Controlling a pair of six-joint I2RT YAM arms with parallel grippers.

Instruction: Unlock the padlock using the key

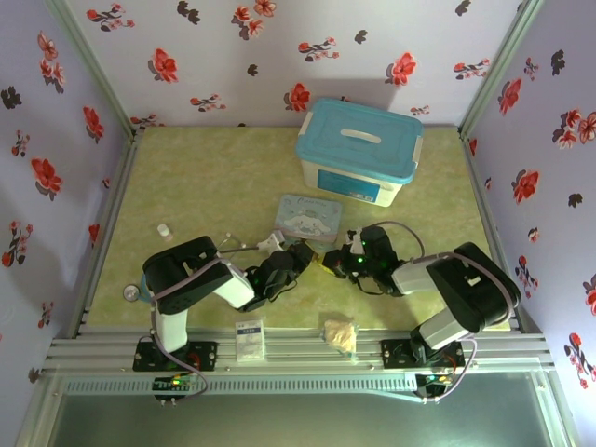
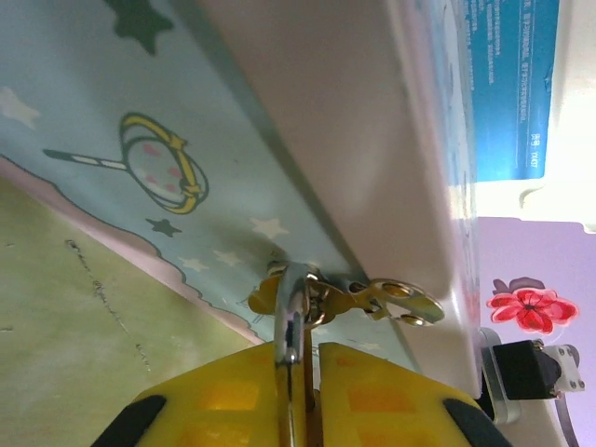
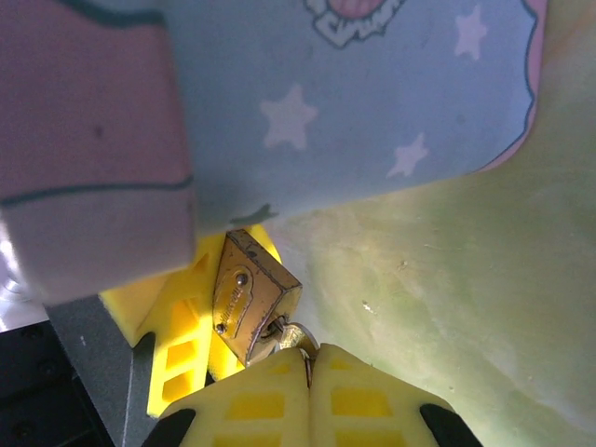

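The left end effector (image 2: 303,358) pinches the padlock (image 3: 250,293) by its shackle (image 2: 289,317), just beside the tin (image 3: 372,93). The right end effector (image 3: 309,363) is pressed together on the key (image 3: 293,337) at the lock's base. Insertion appears done; turning and shackle release apparently remain.

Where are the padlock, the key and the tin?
padlock (image 3: 250,296), right wrist view, face of its brass body
key (image 3: 291,335), right wrist view, metal stub just under the padlock
tin (image 1: 309,217), top external view, middle of its blue lid
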